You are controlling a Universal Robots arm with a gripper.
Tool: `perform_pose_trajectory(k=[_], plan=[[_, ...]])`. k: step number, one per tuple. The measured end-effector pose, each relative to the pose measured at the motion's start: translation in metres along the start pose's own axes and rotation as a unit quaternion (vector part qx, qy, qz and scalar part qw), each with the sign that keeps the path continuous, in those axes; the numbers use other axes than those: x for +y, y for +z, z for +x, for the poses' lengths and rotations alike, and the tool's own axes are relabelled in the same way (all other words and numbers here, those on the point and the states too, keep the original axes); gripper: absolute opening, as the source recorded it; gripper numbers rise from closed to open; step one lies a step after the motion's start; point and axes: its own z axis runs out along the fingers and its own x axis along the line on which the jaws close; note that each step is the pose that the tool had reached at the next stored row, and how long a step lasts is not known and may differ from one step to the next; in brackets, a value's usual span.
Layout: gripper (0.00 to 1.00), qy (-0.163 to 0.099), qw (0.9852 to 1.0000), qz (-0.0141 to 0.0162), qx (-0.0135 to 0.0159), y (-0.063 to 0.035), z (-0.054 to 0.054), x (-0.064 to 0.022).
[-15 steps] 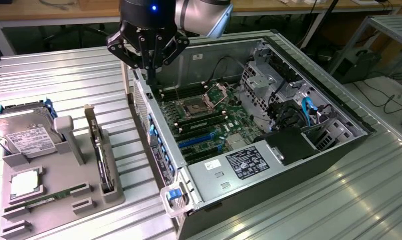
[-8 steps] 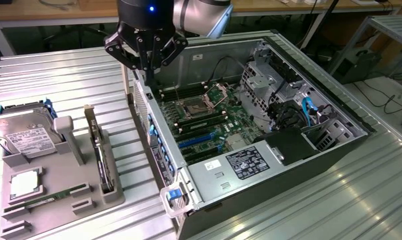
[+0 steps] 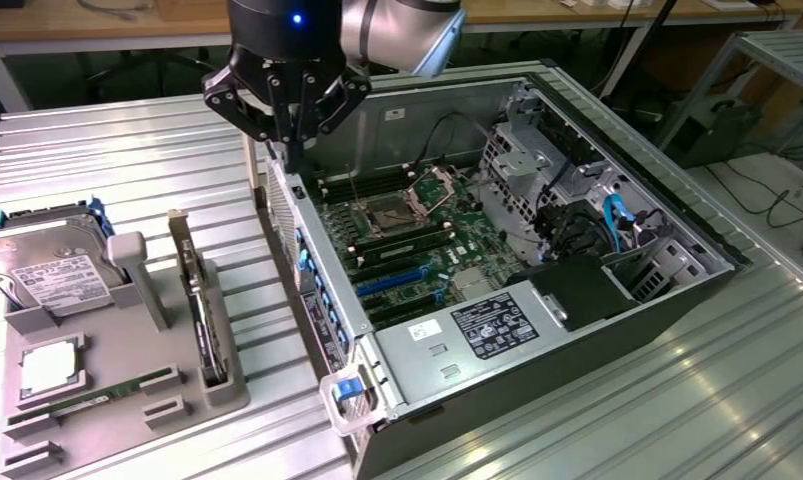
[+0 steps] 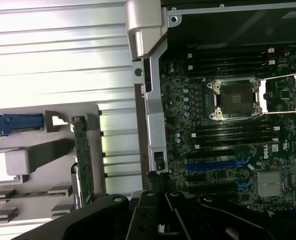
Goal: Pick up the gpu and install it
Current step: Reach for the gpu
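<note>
Clenched, empty gripper [image 3: 292,140] is hovering over the computer case [image 3: 535,420].
Dropping here, it is probably risking striking the wall, well apart from the graphics card [image 3: 198,300].

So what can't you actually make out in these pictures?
The gpu, exterior view: stands edge-on in the grey tray, so its faces are hidden.
The hard drive label, exterior view: print too small to read.
The motherboard slots, wrist view: some covered by the dark body of the hand.
The grey tray, exterior view: cut off at the exterior view's bottom edge.
</note>
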Motion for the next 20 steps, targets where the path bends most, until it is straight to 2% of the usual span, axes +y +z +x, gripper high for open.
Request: perform_pose_trajectory(k=[20], plan=[[0.11,0.0,1.0,0.0,0.0,-0.0007,0.011,-0.0094]])
